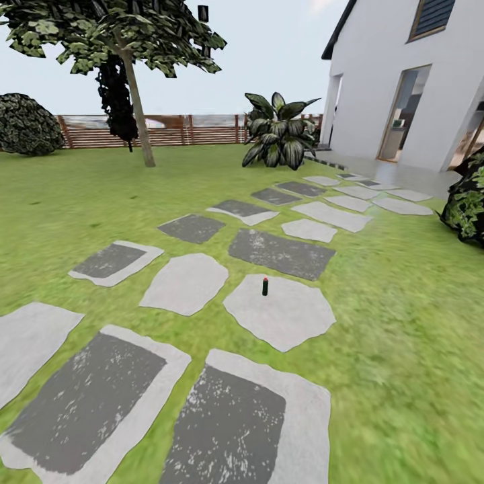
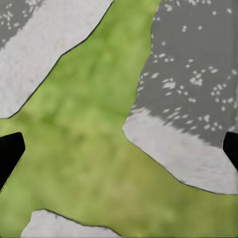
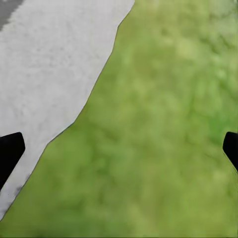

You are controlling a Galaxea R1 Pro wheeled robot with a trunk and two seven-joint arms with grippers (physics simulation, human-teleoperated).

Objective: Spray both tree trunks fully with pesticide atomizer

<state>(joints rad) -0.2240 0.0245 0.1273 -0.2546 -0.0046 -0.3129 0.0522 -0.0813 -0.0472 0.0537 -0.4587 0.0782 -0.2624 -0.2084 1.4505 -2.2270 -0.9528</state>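
The small dark-green cylindrical pesticide atomizer with a red cap (image 1: 265, 286) stands upright on a pale irregular stepping stone (image 1: 296, 323), near that stone's far edge and just this side of a dark grey rectangular paving slab (image 1: 282, 253). Everything else sits well apart from that pale stone: beyond it the path of flagstones runs toward the white house (image 1: 403, 87), a tree with a slim leaning pale trunk and jagged dark-green foliage (image 1: 139, 101) rises far past the stone on the lawn before the brown horizontal-slat wooden fence (image 1: 161, 130), and a broad-leaved dark plant (image 1: 277, 131) grows near the house corner.

In the left wrist view the left gripper (image 2: 119, 148) shows only two black fingertips (image 2: 10, 153) at opposite edges, spread wide over grass and stone, holding nothing. The right gripper (image 3: 119, 148) is likewise spread wide and empty, hanging over green lawn (image 3: 168, 124) beside a pale slab edge.

The atomizer looks light, rigid and smooth-sided, narrow and tall enough to tip if nudged. I would judge the best hold to be around the mid-body, fingers closing square from either side, leaving the red cap free for spraying; a low or glancing approach risks knocking it over on the hard stone
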